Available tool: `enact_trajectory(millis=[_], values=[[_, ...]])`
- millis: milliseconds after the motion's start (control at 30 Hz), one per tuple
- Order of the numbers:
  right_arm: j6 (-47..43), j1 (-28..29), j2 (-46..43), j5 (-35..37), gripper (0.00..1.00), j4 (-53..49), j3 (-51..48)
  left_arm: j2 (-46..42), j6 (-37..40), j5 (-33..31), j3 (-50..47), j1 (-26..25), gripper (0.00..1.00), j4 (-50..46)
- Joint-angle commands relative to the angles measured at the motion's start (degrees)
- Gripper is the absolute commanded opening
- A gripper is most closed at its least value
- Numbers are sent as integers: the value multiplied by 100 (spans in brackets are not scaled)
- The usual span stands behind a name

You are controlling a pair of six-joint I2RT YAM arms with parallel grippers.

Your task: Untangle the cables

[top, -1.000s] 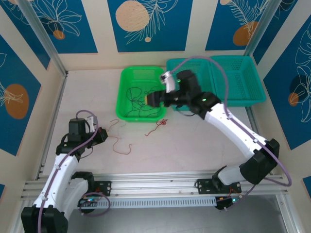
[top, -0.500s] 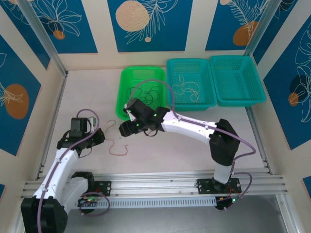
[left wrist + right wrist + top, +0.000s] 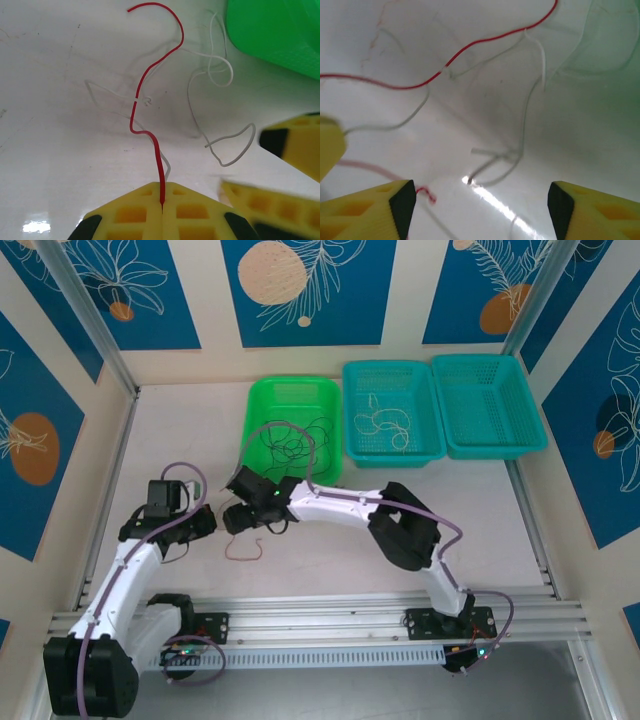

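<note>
On the table (image 3: pixel 180 430), cables (image 3: pixel 160 175) lie before the leftmost basket (image 3: pixel 290 400), others inside it.

The table (image 3: pixel 45 150) looks smooth, glossy white, catching lamp glare. The red cable (image 3: pixel 141 95) seems slick and plastic-coated. The green basket (image 3: pixel 280 30) is shiny plastic, and the left gripper (image 3: pixel 161 186) is matt yellow plastic.

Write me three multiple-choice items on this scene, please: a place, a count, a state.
1. The thin black wires lie: A in the bright green plastic basket; B on the rail; C beside the left arm.
2. Teal mesh baskets: A one; B two; C three.
3. The left gripper's yellow fingers: A wide open; B shut on the thin red wire; C shut on a pale wire.
A, dark curls inside green walls; B, two side by side; B, red strand enters the closed seam.
</note>
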Motion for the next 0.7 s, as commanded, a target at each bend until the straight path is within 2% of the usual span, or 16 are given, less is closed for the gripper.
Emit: enact_trajectory(millis=[0, 33, 67, 100, 133, 233, 400, 533, 667], values=[[269, 1, 248, 292, 58, 141, 285, 65, 130, -109, 84, -23, 0, -130], [206, -4, 266, 286, 48, 193, 279, 78, 131, -128, 82, -28, 0, -138], [143, -22, 266, 273, 32, 166, 290, 101, 139, -139, 74, -22, 0, -133], [115, -40, 220, 272, 10, 50, 298, 103, 142, -171, 83, -26, 0, -153], [124, -61, 138, 307, 0, -47, 273, 94, 140, -215, 95, -29, 0, -180], [48, -101, -521, 496, 0, -105, -279, 98, 140, -432, 111, -29, 0, -255], [-172, -182, -2313, 792, 0, 100, -1830, 241, 101, -608, 90, -29, 0, -283], [-22, -264, -3582, 1241, 0, -375, -2573, 445, 83, -802, 137, -25, 0, -338], [82, -355, -4710, 2006, 0, -1126, -2905, 578, 87, -921, 55, -20, 0, -251]])
